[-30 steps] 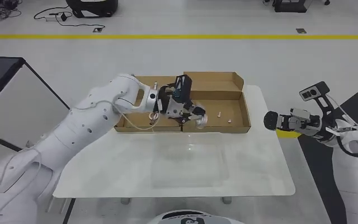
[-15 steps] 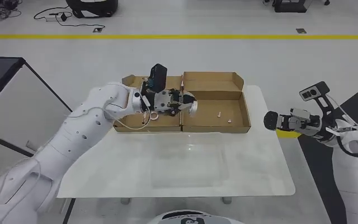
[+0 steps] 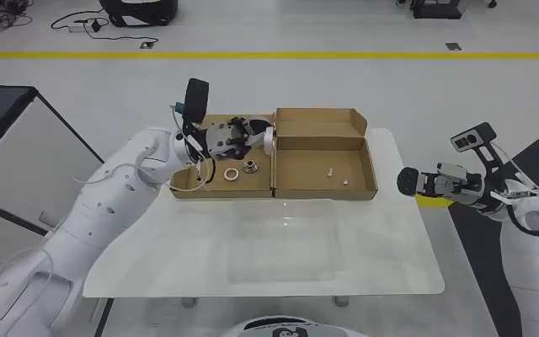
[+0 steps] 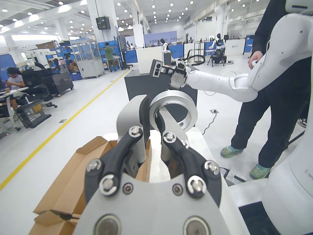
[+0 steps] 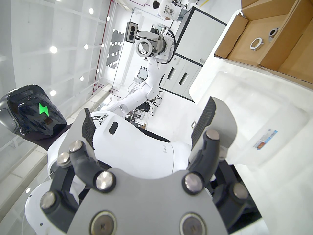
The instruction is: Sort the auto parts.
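My left gripper (image 4: pixel 151 110) is shut on a silver metal ring (image 4: pixel 173 111), one finger inside it and one outside. In the top view this gripper (image 3: pixel 259 145) holds the ring (image 3: pixel 269 141) above the far right corner of the left cardboard box (image 3: pixel 187 190). On that box's floor lie a flat ring (image 3: pixel 230 174) and a small metal collar (image 3: pixel 249 167). Two small bolts (image 3: pixel 337 175) lie in the right cardboard box (image 3: pixel 370 168). My right gripper (image 5: pixel 148 116) is open and holds nothing; it hangs off the table's right side (image 3: pixel 409 181).
A clear plastic tray (image 3: pixel 286 244) sits on the white table (image 3: pixel 396 261) in front of the boxes; in the right wrist view the tray (image 5: pixel 256 113) lies before the box with the flat ring (image 5: pixel 256 43). The boxes' raised flaps (image 3: pixel 320 120) stand along the far edge.
My left arm has swung left with the ring, from the seam between the boxes to over the left box, and the wrist has turned. The right arm has not moved.
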